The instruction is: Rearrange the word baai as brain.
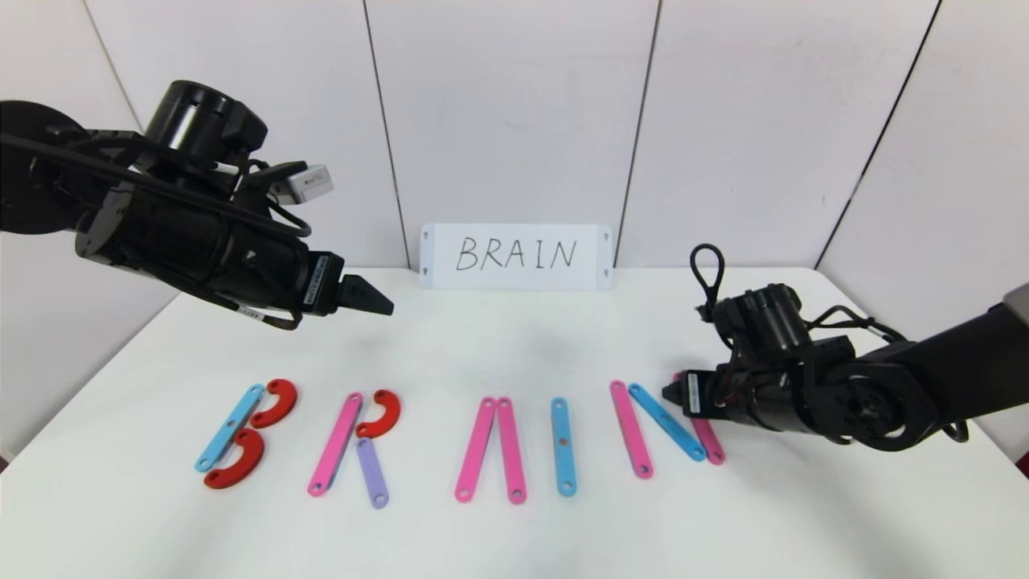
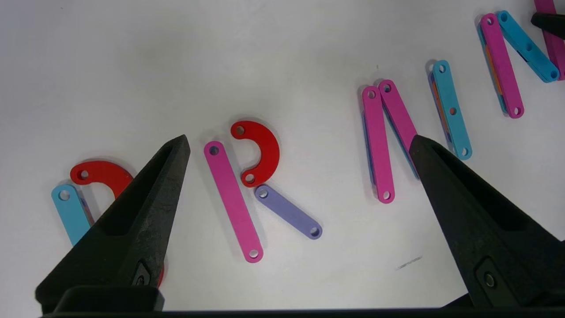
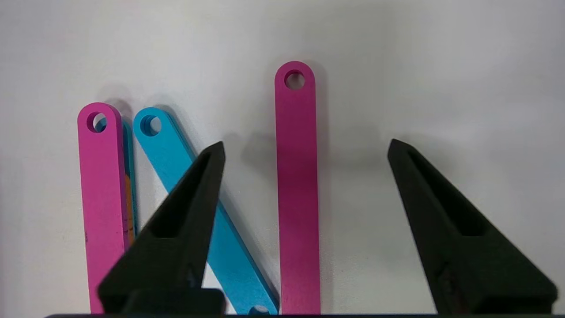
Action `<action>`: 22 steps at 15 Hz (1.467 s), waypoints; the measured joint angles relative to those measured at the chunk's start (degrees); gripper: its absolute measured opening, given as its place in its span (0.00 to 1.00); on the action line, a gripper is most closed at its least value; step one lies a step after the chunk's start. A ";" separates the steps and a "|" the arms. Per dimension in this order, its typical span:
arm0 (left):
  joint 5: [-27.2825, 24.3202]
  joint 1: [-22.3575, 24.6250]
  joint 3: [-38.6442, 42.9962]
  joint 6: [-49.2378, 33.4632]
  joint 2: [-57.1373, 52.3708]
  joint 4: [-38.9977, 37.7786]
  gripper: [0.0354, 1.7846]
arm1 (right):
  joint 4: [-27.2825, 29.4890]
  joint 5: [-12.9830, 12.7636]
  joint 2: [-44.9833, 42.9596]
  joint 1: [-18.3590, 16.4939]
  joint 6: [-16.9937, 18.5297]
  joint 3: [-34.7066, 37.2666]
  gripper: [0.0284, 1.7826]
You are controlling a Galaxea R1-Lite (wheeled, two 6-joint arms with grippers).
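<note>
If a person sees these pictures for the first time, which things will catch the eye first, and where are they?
First comes the row of coloured plastic letters across the white table, reading BRAIN, with the handwritten white card standing behind it. Next, the right gripper sits low over the N at the row's right end, jaws open astride its last pink strip. The left gripper hangs high above the row's left part, jaws open.

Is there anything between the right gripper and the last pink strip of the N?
Nothing visible is. The right gripper hangs open directly over the pink strip, one finger on each side; the blue diagonal strip lies beside it, partly under one finger.
</note>
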 joint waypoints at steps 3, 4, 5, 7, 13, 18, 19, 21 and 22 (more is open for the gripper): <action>0.01 0.00 -0.02 0.00 0.02 0.00 0.97 | 0.17 0.40 -1.13 -0.79 -0.88 -0.46 0.92; 0.00 0.00 -0.02 0.00 0.02 0.05 0.97 | 0.28 1.01 -1.61 -1.10 -1.46 -0.99 0.96; 0.00 0.00 0.02 0.00 0.02 0.05 0.97 | 0.72 1.90 -2.05 -1.29 -1.77 -1.82 0.97; 0.01 0.00 0.02 0.02 0.00 0.02 0.97 | 2.55 4.90 -3.15 -1.71 -3.47 -3.63 0.97; 0.26 0.39 0.17 1.29 -1.02 0.55 0.97 | 11.12 8.70 -9.40 -2.06 -4.46 -6.31 0.97; 0.96 1.71 4.79 2.33 -6.89 -0.04 0.97 | 15.04 9.39 -22.09 -1.71 -5.18 -0.63 0.97; 1.13 1.77 6.86 2.55 -8.83 -0.52 0.97 | 15.24 9.39 -25.48 -1.68 -5.23 1.22 0.97; 1.24 1.93 12.85 2.77 -13.81 -3.28 0.97 | 15.62 9.36 -32.15 -1.60 -5.24 4.80 0.97; 1.19 2.17 15.82 2.82 -16.30 -4.97 0.97 | 15.68 9.31 -35.56 -1.51 -5.27 6.60 0.97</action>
